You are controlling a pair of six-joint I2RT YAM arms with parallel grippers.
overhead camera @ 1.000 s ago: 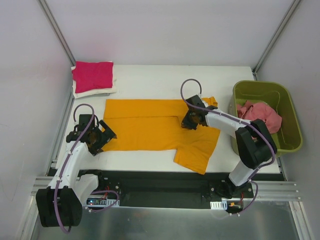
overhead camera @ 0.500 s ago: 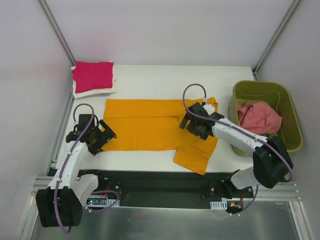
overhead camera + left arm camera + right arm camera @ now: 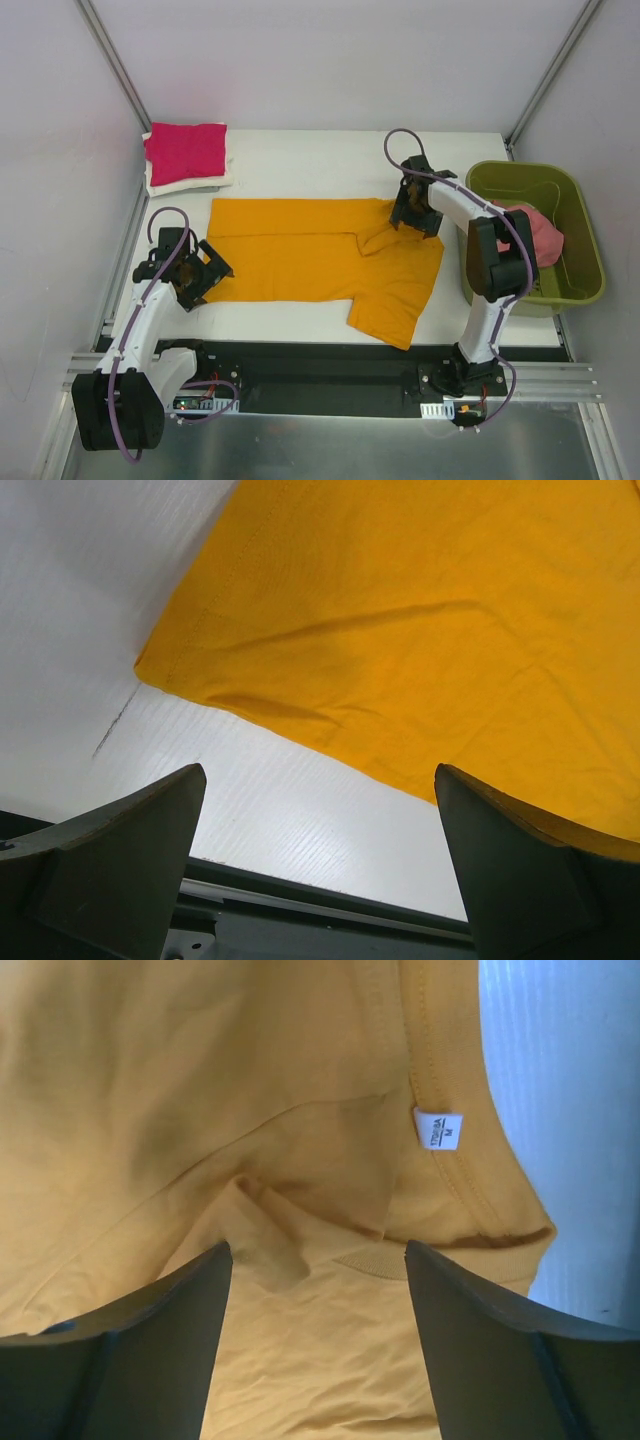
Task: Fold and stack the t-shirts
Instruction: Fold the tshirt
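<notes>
An orange t-shirt (image 3: 300, 250) lies spread across the white table (image 3: 300, 160), with one sleeve (image 3: 390, 300) pointing toward the near edge. My right gripper (image 3: 414, 208) hovers over its collar, open, with nothing between the fingers. In the right wrist view the gripper (image 3: 318, 1260) stands above the rumpled neckline, and the white size tag (image 3: 438, 1128) shows just beyond. My left gripper (image 3: 197, 275) stands wide open beside the shirt's near left corner. In the left wrist view that gripper (image 3: 320, 810) frames bare table, with the orange hem (image 3: 420, 630) lying ahead.
A folded magenta shirt (image 3: 187, 150) rests on a folded white one (image 3: 160, 185) at the back left corner. A green bin (image 3: 580, 270) at the right holds a crumpled pink shirt (image 3: 535, 232). The table's dark near edge (image 3: 300, 905) runs close under my left gripper.
My right gripper opened, let go of the orange shirt's upper part and swung back and right to the collar. The left arm has not moved.
</notes>
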